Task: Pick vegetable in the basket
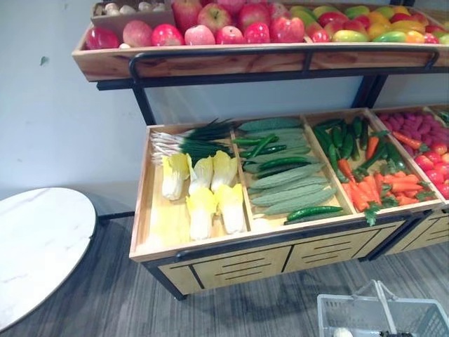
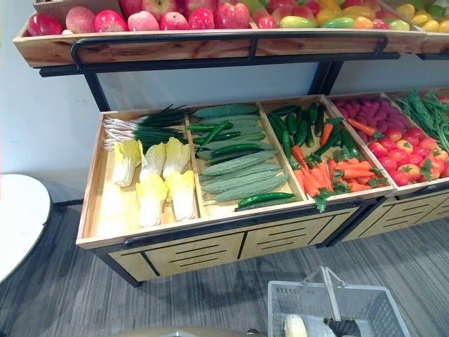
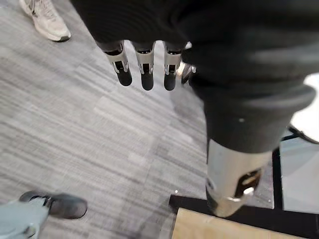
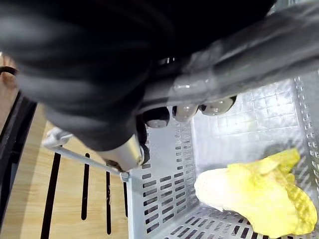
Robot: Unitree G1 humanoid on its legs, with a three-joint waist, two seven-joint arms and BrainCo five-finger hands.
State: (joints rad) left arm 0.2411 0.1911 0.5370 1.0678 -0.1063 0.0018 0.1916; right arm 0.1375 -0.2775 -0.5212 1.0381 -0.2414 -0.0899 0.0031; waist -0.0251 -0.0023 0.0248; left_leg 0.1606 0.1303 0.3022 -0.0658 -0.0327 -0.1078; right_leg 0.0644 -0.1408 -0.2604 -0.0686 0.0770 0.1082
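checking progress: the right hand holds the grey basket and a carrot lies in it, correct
Not a carrot: the right wrist view shows a pale yellow cabbage lying in the grey basket, which the right hand holds.

Six cabbages (image 2: 152, 160), one basket (image 2: 368, 309), one table (image 1: 35, 239)

- The left hand (image 3: 149, 25) hangs above the grey floor (image 3: 99, 129), its fingers (image 3: 144, 67) straight and side by side.
- A person's pale shoe (image 3: 45, 20) and a dark wheel (image 3: 62, 205) rest on that floor.
- A wooden corner (image 3: 214, 228) shows past the thumb (image 3: 229, 184).
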